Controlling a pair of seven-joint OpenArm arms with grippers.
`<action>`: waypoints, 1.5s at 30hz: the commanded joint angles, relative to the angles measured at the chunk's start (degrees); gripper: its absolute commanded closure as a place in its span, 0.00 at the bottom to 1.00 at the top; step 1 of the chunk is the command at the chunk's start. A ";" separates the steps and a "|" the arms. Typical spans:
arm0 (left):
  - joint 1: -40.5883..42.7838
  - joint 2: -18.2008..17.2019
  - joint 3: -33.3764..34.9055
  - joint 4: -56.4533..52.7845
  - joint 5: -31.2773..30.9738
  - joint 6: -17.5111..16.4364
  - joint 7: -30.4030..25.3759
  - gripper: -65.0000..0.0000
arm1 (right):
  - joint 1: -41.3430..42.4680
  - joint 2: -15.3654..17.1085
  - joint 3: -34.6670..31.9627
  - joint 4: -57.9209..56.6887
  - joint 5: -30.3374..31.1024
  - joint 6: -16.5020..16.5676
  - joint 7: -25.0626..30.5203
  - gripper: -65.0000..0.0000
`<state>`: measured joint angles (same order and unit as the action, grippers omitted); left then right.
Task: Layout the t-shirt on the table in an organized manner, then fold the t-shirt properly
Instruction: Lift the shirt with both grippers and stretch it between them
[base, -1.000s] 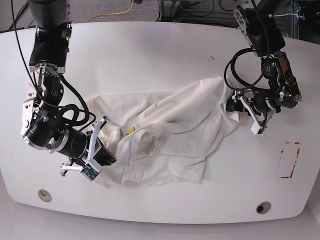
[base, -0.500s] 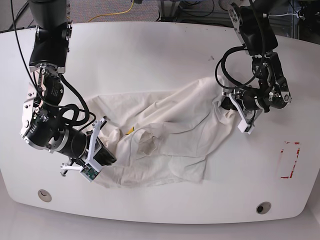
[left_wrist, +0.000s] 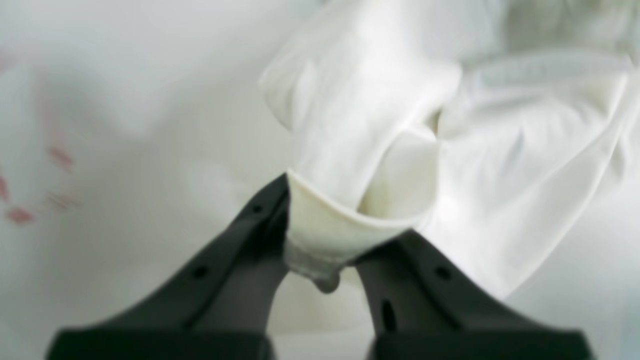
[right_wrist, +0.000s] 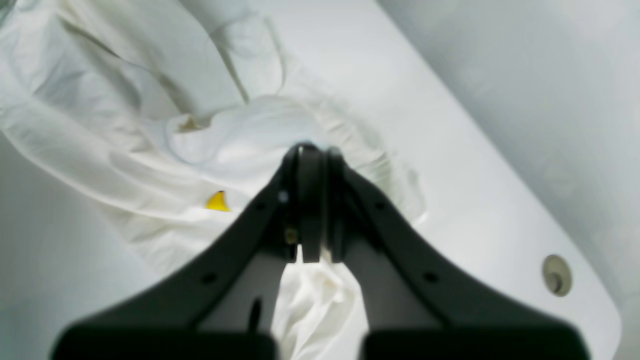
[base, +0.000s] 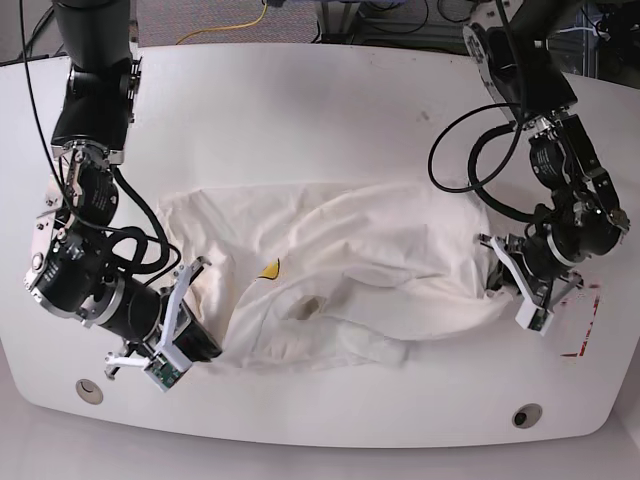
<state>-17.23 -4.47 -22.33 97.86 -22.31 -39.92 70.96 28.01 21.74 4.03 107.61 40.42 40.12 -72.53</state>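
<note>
Roughly central on the table: the white cotton t-shirt (base: 340, 270), rumpled, stretched in a long band between the two arms, print not visible. Cloth is creased throughout, with a folded lobe hanging toward the near edge. One small yellow tag-like patch (base: 268, 268) shows on the fabric, left of middle in the base view; the same patch (right_wrist: 218, 201) appears in the right wrist view, just beside the dark fingers.

Left gripper (base: 508, 275) sits at the shirt's end on the base view's right, pinching a thick fold of white fabric (left_wrist: 345, 220); the cloth bulges up between its two black fingers (left_wrist: 240, 250), which stand slightly apart around it. Focus there is soft.

Right gripper (base: 192, 322) holds the opposite end, near the table's front edge. Its black fingers (right_wrist: 305, 200) are pressed together, tips meeting, with white cloth gathered under and behind them and a bunch of fabric trailing between the finger bases; it appears to pinch the shirt's edge.

Underneath, the large white glossy tabletop (base: 300, 120) with rounded corners. Two round grommet holes near the front edge: one (base: 89, 390) beside the right arm, one (base: 526, 415) below the left. Small red tape marks (base: 585, 320) lie just beyond the left gripper.
</note>
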 joint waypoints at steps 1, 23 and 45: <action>-2.77 -1.29 0.13 3.81 -3.06 -0.08 -1.11 1.00 | 4.21 0.81 2.17 0.83 0.41 -0.12 1.63 1.00; -37.32 -7.71 -2.33 12.16 -13.61 -0.08 7.33 1.00 | 32.78 3.71 2.08 -11.04 0.32 -0.12 1.54 1.00; -57.77 -13.51 4.79 -9.38 -13.61 -0.08 9.04 1.00 | 45.00 3.89 -1.35 -14.29 -4.51 -0.12 1.54 1.00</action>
<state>-72.12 -18.22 -18.20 88.12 -34.37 -39.94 82.72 71.20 24.93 2.20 92.84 36.12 40.10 -72.40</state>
